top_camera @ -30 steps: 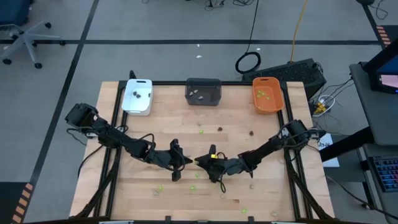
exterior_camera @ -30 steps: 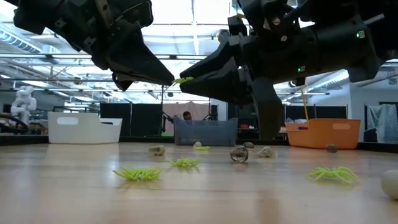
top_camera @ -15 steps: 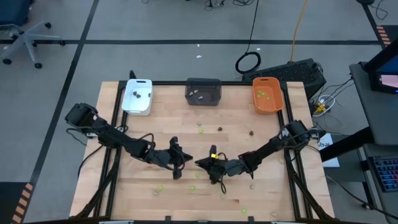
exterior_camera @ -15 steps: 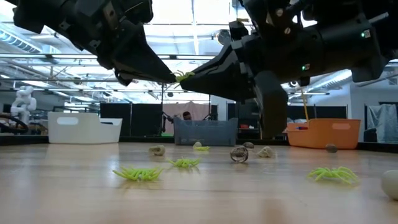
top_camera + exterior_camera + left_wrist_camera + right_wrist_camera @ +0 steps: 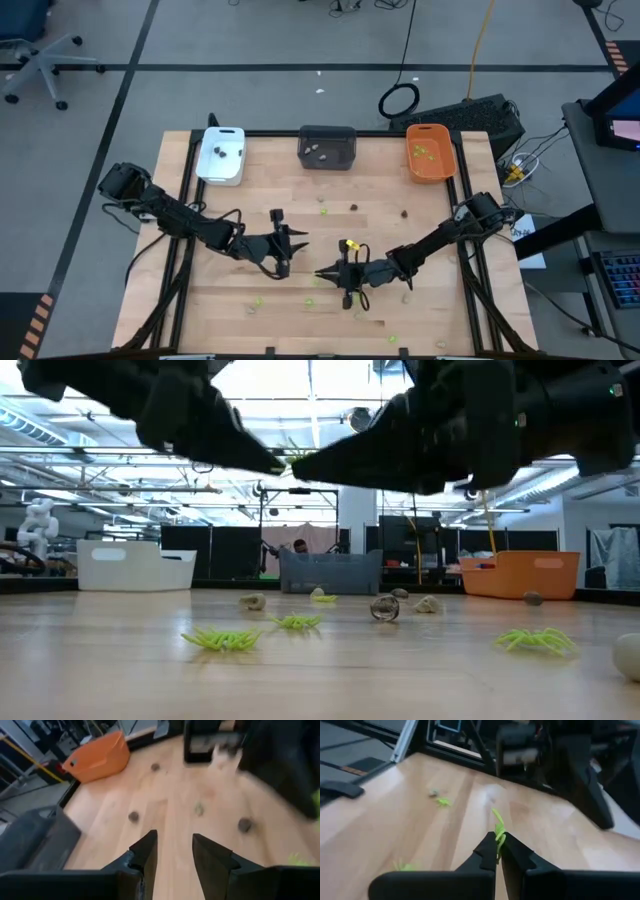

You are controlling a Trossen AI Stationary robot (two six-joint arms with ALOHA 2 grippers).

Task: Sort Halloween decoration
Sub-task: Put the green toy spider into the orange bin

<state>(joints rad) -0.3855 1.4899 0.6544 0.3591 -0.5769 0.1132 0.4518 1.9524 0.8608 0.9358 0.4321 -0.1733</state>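
My right claw [image 5: 498, 851] is clamped on a lime green piece [image 5: 498, 833], a thin, leggy bit of plastic that sticks up from between the closed fingertips. From above I see this claw [image 5: 322, 271] over the middle of the table [image 5: 380, 232], pointing toward the left arm. My left claw [image 5: 174, 851] faces it from just beside, held above the wood with its fingers a narrow gap apart and nothing between them.

Across the table from low down, more of the decoration lies scattered: two lime green pieces [image 5: 222, 639] side by side near the front, spidery with splayed legs, and another green one [image 5: 533, 641] off toward the orange side. Behind them sit small pale lumps [image 5: 253, 600] and a round dark piece [image 5: 384, 608], each far smaller than either claw. Overhead, further specks dot the near half of the table, green ones [image 5: 309, 301] among them, and two dark ones [image 5: 353, 208] lie closer to the trays.

Three trays line the far edge: a white tray [image 5: 221, 155] on the left with dark bits inside, a dark grey tray [image 5: 328, 147] in the middle holding pale bits, and an orange tray [image 5: 430, 152] on the right with green bits in it.
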